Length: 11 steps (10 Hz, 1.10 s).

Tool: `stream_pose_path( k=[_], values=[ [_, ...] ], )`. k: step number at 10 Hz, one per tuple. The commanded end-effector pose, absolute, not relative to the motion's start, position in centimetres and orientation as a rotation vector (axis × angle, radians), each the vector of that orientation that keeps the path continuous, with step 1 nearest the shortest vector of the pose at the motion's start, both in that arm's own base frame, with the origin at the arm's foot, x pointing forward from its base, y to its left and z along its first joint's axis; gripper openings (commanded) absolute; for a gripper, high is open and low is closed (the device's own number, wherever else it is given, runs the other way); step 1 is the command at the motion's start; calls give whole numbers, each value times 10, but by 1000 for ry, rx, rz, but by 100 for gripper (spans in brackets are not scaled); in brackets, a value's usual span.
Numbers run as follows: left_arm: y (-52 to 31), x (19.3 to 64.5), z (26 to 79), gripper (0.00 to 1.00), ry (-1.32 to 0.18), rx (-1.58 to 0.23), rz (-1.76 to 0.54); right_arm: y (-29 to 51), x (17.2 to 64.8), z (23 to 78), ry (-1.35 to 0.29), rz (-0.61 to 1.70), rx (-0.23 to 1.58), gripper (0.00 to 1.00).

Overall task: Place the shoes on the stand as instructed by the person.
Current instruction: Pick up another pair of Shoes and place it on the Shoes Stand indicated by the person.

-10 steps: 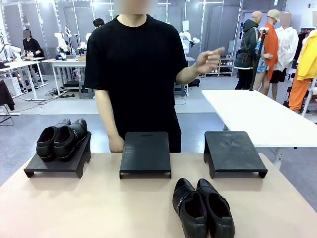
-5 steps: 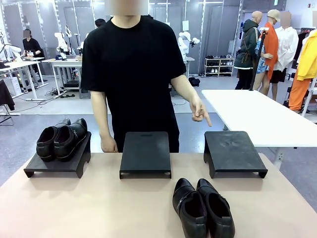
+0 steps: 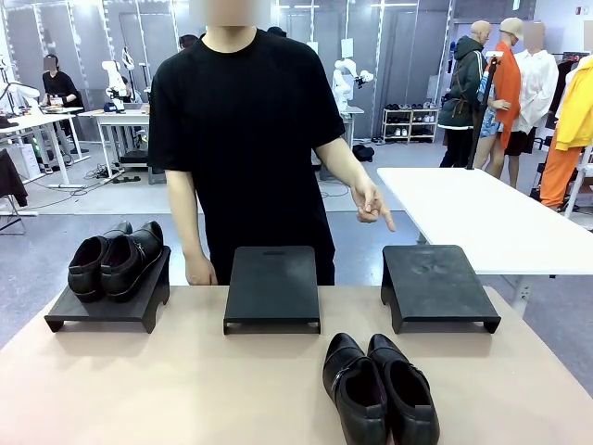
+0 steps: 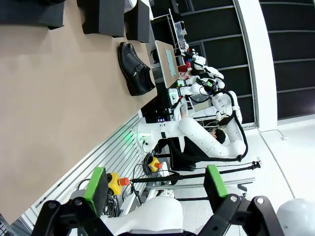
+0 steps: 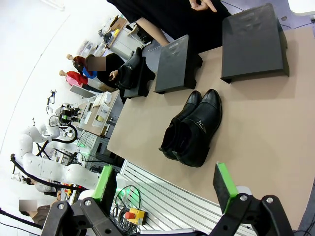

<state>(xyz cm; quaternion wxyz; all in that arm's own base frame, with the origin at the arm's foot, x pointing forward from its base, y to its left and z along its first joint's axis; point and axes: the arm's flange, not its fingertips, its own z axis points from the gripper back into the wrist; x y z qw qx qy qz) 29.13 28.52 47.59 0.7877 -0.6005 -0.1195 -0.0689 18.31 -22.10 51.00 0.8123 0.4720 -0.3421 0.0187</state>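
One pair of glossy black shoes [image 3: 379,390] lies on the tan table near its front edge, right of centre; the same pair [image 5: 192,129] lies below my right gripper [image 5: 165,186], which hangs open above the table's near edge. A second pair [image 3: 116,260] stands on the left stand [image 3: 100,311]. The middle stand [image 3: 271,286] and right stand [image 3: 435,283] are bare. The person's hand [image 3: 373,208] points a finger down at the right stand. My left gripper [image 4: 155,181] is open, far from the loose shoes [image 4: 135,69].
The person's other hand [image 3: 199,270] hangs at the table's far edge beside the middle stand. A white table [image 3: 482,209] stands behind on the right. My right arm [image 4: 202,140] shows across the left wrist view beyond the table's edge.
The person's raised hand has come down and now points at the right stand. Shoes, stands and both grippers have not moved.
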Motion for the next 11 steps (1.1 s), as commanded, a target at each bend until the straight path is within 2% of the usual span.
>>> stream_pose_path(
  k=[1, 6, 9, 11],
  values=[
    [283, 289, 477, 100, -270, -1308, -161, -221, 183, 510, -730, 40, 1008, 100],
    [283, 289, 477, 100, -270, -1308, -161, -79, 243, 572, -343, 171, 784, 100],
    [283, 289, 477, 100, -270, -1308, -161, 22, 279, 570, -153, 198, 656, 100],
    [283, 289, 477, 100, -270, -1308, -161, 78, 301, 550, -86, 202, 541, 100]
  ],
)
